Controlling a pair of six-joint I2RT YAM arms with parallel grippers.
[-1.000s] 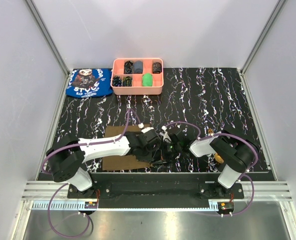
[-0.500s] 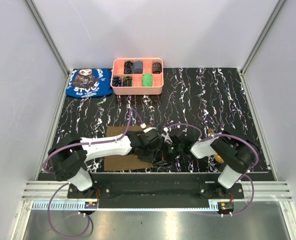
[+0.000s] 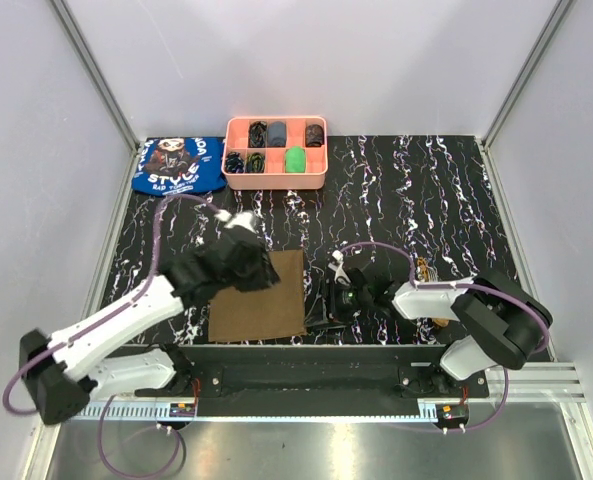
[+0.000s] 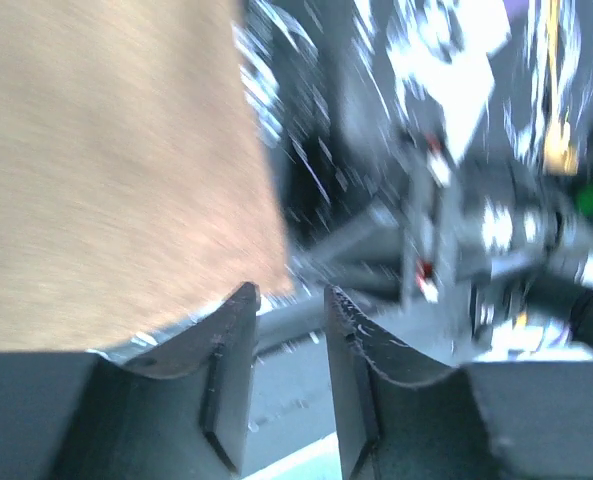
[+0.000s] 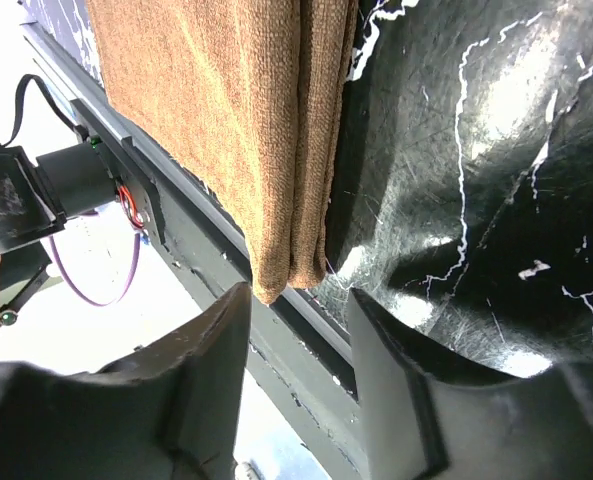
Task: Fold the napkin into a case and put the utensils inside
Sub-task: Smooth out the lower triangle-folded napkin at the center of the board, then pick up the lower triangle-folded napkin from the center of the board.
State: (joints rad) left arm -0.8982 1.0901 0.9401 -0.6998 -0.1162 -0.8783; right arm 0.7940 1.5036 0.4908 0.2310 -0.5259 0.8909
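Napkin (image 3: 260, 300) lies folded on black white-veined table (image 3: 446, 200) between pale walls (image 3: 36, 150).

The napkin (image 3: 266, 300) lies at the near edge of the bench (image 3: 426, 200); the compartment tray (image 3: 275, 184) stands at the far edge, a printed cloth (image 3: 179, 166) left of it.

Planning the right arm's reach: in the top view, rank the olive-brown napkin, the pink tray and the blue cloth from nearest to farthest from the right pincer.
From the right pincer:
1. napkin, just to its left by the near edge.
2. pink tray, at the far edge, centre-left.
3. blue cloth, in the far left corner.
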